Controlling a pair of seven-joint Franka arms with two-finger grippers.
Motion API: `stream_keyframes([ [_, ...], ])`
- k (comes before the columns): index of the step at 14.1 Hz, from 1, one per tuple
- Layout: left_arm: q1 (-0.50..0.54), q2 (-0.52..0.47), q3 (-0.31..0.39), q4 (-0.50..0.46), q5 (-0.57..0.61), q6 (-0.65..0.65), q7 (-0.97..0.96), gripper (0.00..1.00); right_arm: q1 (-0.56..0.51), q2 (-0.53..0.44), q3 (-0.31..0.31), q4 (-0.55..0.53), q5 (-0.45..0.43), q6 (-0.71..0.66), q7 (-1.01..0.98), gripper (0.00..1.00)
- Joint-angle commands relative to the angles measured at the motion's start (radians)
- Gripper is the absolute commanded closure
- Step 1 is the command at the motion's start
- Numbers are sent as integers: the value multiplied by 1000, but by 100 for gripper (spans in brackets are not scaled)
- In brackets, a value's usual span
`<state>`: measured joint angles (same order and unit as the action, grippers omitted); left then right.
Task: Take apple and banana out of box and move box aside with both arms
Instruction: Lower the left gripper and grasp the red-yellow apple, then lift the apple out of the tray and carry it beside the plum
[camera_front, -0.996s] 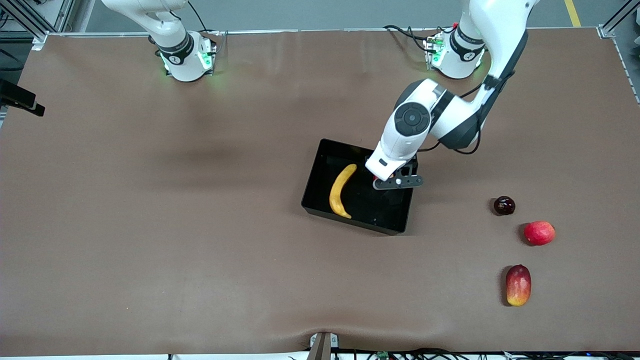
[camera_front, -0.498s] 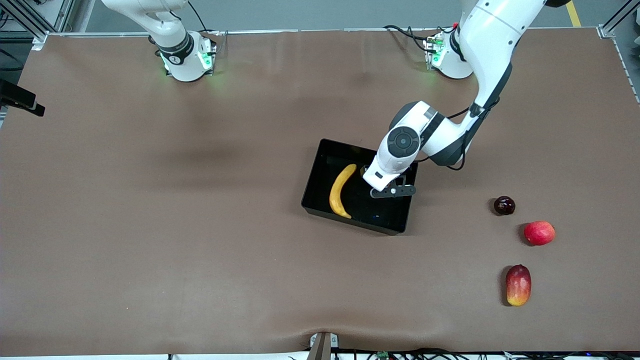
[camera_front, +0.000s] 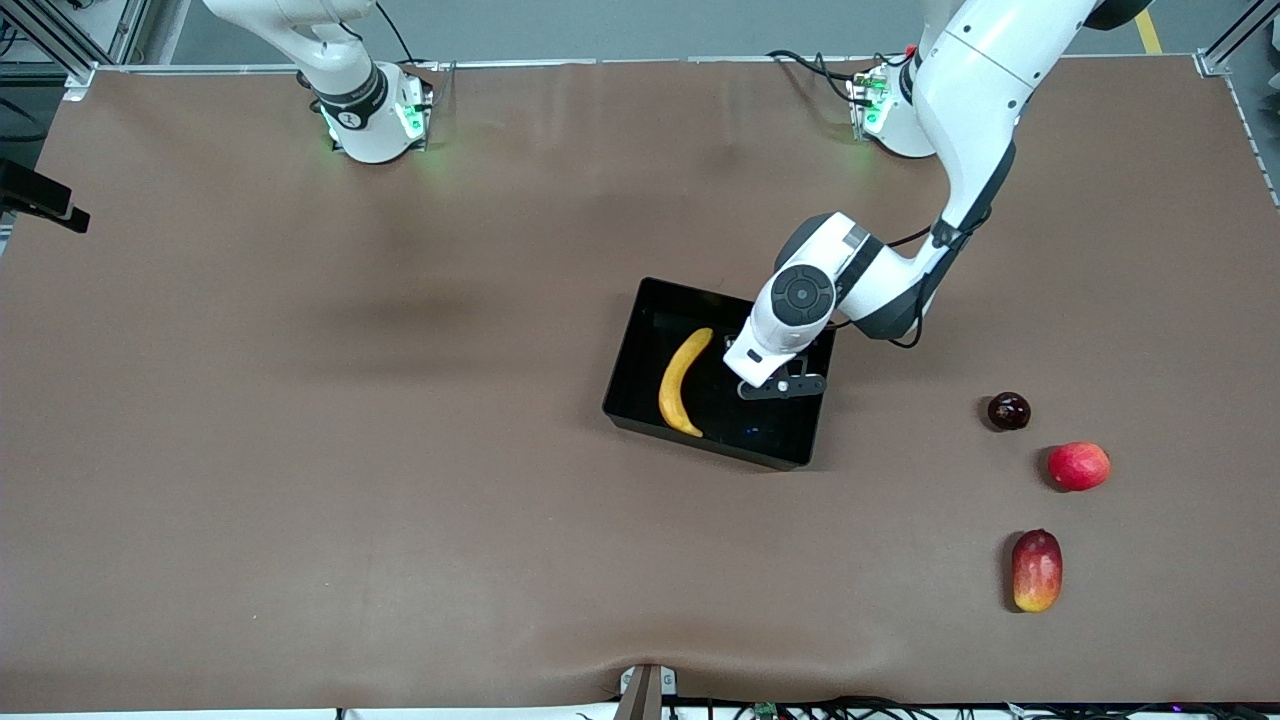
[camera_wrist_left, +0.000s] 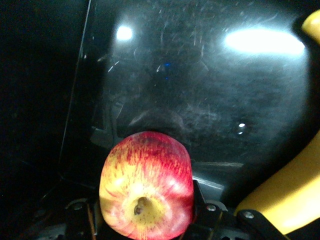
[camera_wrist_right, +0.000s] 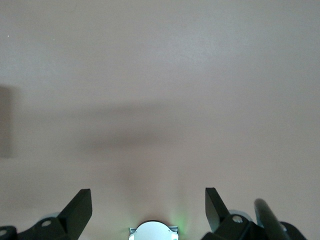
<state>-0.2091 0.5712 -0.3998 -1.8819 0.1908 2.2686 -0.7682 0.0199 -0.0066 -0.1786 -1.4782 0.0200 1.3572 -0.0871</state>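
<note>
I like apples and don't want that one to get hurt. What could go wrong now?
1. The left claw sits around the small round red-and-yellow apple near its bottom end, so it might slip out when lifted.
2. The long curved yellow banana lies close beside it in the black plastic box; the claw could bump it.
3. The low box wall could catch the apple on its way out.

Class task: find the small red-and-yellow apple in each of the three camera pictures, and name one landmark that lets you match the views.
Front view: not visible; the left arm's wrist covers that spot inside the black rectangular plastic box.
Left wrist view: the small red-and-yellow apple fills the lower middle, between the fingers of the left gripper.
Right wrist view: not in it; only bare table under the open right gripper.
Shared landmark: the curved yellow banana lying in the box beside the apple.
</note>
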Motion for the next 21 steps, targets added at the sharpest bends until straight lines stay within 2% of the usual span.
stream_keyframes([
  [1, -6, -22, -4, 73, 25, -38, -25, 100, -24, 4, 14, 9, 21, -6, 3, 0],
  [5, 4, -76, -4, 237, 25, -220, -13, 100, -26, 4, 14, 7, 21, -6, 3, 0],
  [7, 22, -112, 4, 260, 27, -250, 6, 100, -26, 4, 14, 9, 21, -6, 3, 0],
  [12, 186, -162, 13, 248, 28, -271, 217, 100, -26, 4, 14, 7, 21, -6, 3, 0],
  [16, 284, -122, 13, 195, 77, -255, 300, 100, -34, 5, 14, 9, 28, -6, 3, 0],
  [18, 319, -76, 12, 173, 98, -227, 302, 100, -60, 11, 14, 10, 84, -3, 4, 0],
  [19, 324, -59, 13, 158, 102, -206, 302, 100, -86, 16, 14, 13, 115, -3, 3, 0],
  [21, 342, -51, 13, 98, 130, -120, 302, 100, -86, 16, 16, 13, 117, -4, 1, 0],
])
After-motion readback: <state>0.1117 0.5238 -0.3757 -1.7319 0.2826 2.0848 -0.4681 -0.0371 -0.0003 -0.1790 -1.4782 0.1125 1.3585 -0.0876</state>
